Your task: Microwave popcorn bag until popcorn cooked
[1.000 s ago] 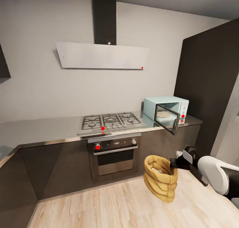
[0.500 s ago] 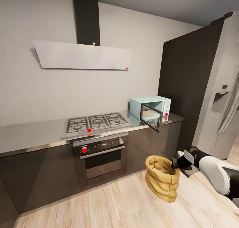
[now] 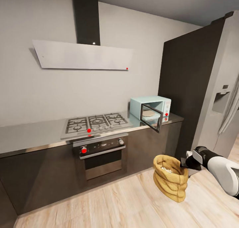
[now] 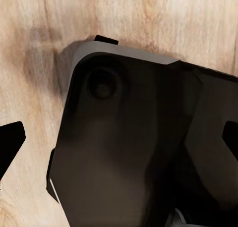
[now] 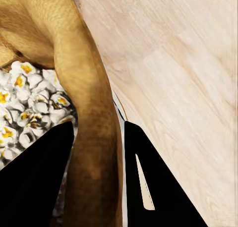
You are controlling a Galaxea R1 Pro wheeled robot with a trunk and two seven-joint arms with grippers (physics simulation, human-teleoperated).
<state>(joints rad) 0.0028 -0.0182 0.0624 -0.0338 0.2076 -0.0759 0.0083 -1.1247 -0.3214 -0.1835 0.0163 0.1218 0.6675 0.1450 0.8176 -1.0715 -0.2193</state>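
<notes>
Right tool point(image 3: 184, 162) clamped on popcorn bag point(image 3: 170, 182) rim

The popcorn bag point(image 3: 170, 182) is seen as coarse, wrinkled, matt mustard cloth, its thick rolled rim point(image 5: 91, 113) finely grained. The popcorn point(image 5: 27, 100) inside looks puffed, white and yellow-flecked. The floor point(image 3: 116, 204) is rendered as pale, matt wood planks with visible grain. The countertop point(image 3: 30, 131) appears grey, glossy and metallic above dark matt cabinets point(image 3: 36, 174). Above and slightly left of the bag, the microwave point(image 3: 151, 109) shows smooth mint casing and a dark glass door. The right gripper's fingers point(image 5: 148, 187) look smooth, black and matt.
</notes>
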